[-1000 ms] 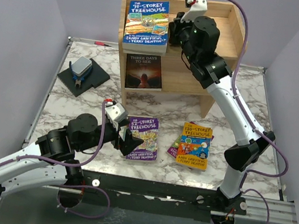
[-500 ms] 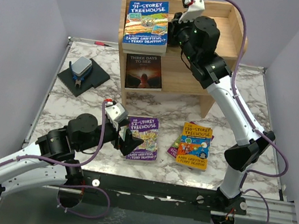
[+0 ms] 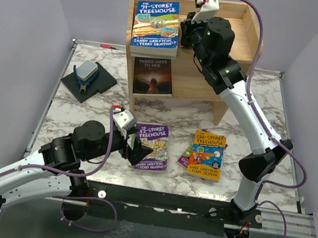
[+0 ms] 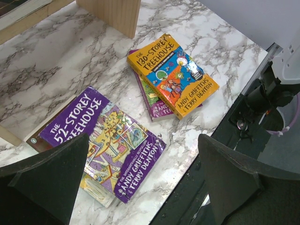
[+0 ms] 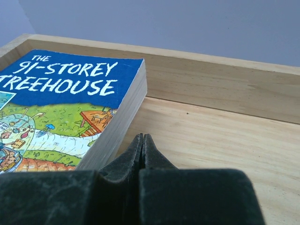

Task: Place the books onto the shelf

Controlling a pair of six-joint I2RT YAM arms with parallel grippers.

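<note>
One blue book (image 3: 156, 26) done: on shelf (image 3: 246, 36) top, just left of right claw (image 5: 143, 140), pressed together, empty. Left claw (image 4: 140, 168) spread apart over purple book (image 4: 108, 145); orange stack (image 4: 173, 75) beyond it. Both remain on surface (image 4: 56, 61).

Marble table (image 3: 73, 118), wooden shelf (image 3: 189, 82) at its far edge.
A blue book (image 3: 156, 26) on the shelf top's left, dark book (image 3: 153, 75) one tier down; on the table a black pad (image 3: 89, 84) far left, purple book (image 3: 152, 146) near, book stack (image 3: 207, 154) beside it.
</note>
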